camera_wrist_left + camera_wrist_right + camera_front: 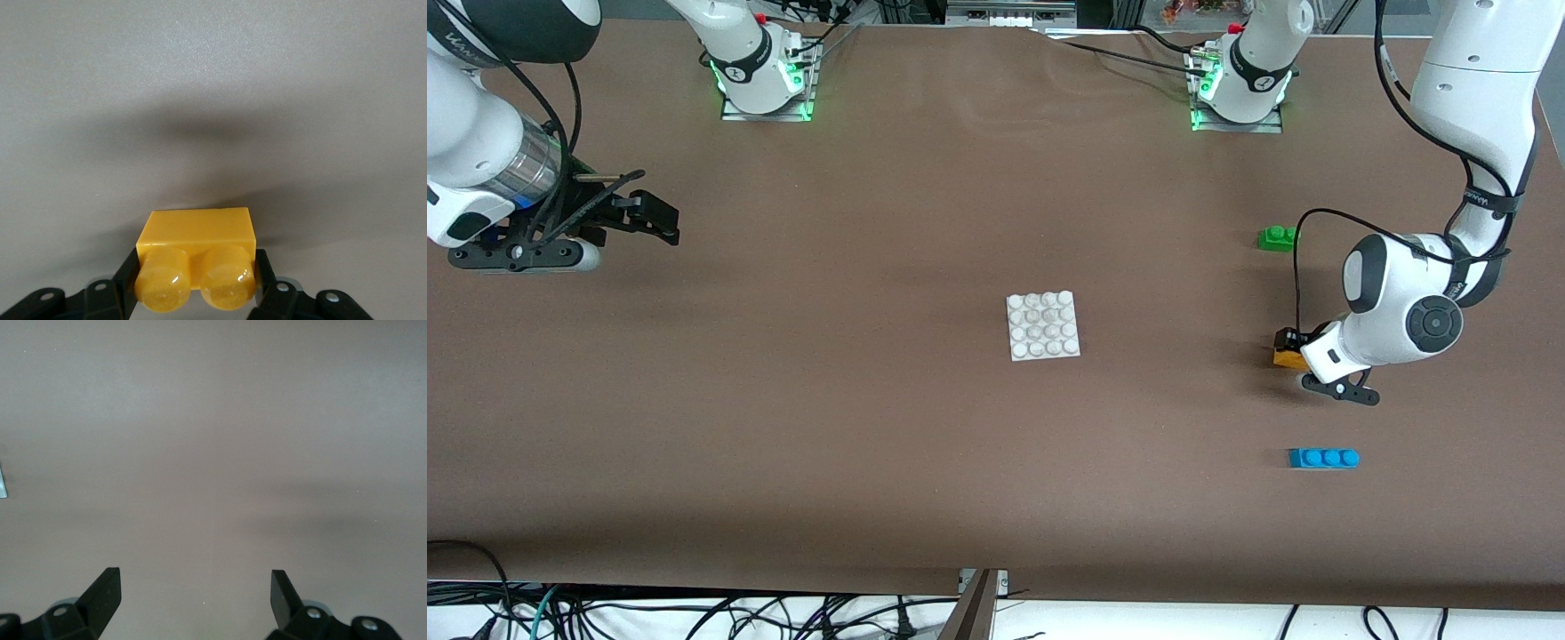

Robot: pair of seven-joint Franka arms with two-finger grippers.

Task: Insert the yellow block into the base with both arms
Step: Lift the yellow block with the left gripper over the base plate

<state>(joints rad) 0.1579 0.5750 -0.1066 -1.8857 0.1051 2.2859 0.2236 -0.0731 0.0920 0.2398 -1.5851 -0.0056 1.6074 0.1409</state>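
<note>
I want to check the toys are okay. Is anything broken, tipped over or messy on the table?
Nothing stands out. The white base, green brick and blue brick all sit flat and whole. The left gripper is shut on the yellow block; the right gripper waits, open.

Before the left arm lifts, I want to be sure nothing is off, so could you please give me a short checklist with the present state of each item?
1. Left gripper shut on the yellow block: ok.
2. Block square between the fingers, studs showing: ok.
3. Block off the table yet: cannot tell.
4. White base bare, no brick on its studs: ok.
5. Green brick and blue brick lie apart from the block: ok.
6. Right gripper open, waiting over bare table at its own end: ok.
</note>
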